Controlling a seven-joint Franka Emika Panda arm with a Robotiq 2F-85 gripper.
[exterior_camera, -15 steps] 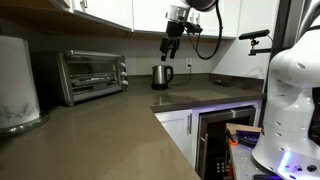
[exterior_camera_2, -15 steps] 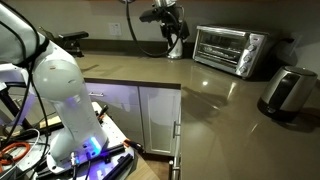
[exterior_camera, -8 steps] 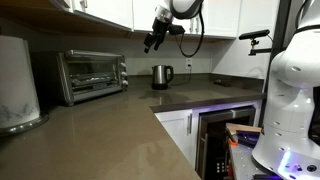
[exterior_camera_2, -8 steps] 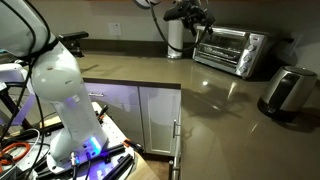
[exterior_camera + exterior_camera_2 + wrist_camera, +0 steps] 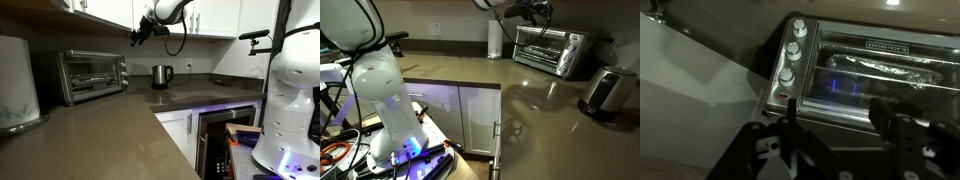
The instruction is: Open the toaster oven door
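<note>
The silver-grey toaster oven [image 5: 92,75] stands on the brown counter against the wall and also shows in an exterior view [image 5: 552,50]. Its dark glass door [image 5: 86,73] [image 5: 540,47] is shut. My gripper [image 5: 137,35] [image 5: 535,12] hangs in the air above and in front of the oven, near its control-panel end. In the wrist view my gripper [image 5: 838,125] is open and empty. Its dark fingers [image 5: 790,125] stand apart before the door's silver bar handle [image 5: 830,108], with the glass [image 5: 870,75] and the knobs [image 5: 792,52] behind.
A small steel kettle [image 5: 161,76] [image 5: 607,91] stands in the counter corner beside the oven. A white paper towel roll stands farther along the counter. White upper cabinets [image 5: 100,12] hang above. A white robot body [image 5: 295,100] [image 5: 380,90] stands by the lower cabinets.
My gripper has travelled across to above the front of the toaster oven. The oven door has stayed shut.
</note>
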